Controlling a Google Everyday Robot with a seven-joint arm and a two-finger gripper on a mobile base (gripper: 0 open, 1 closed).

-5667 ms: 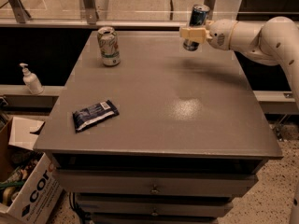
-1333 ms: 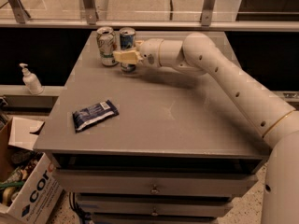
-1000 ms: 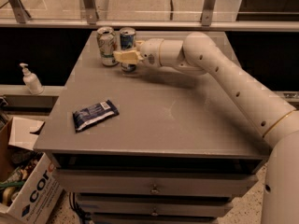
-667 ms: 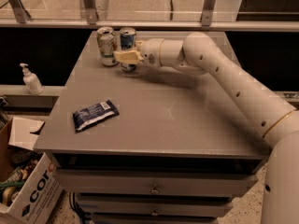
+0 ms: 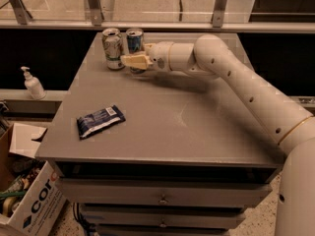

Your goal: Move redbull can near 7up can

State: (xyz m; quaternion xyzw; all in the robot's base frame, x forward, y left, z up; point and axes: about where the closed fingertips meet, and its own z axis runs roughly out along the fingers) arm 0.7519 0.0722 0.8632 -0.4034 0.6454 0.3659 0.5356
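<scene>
In my 1 camera view, a lot has changed since 5.7 seconds ago. Back then my arm was over at the far right of the table (image 5: 197, 127), and my claw held the redbull can up there. Now my arm reaches across to the far left part of the table. In the last 1.3 seconds my claw has been opening.

My claw (image 5: 133, 60) is open at the redbull can (image 5: 134, 39). 1 pale finger (image 5: 138, 61) lies across the front of the can's lower half. The can's blue top sticks up above my claw. The can stands up straight, and its bottom looks to be on the table.

The 7up can (image 5: 113, 48) stands just to the left of the redbull can. They are side by side and very close. I cannot tell if they touch.

The dark blue snack packet (image 5: 100, 121) lies flat near the front left of the table, in the same spot as before. It is well apart from both cans.
</scene>
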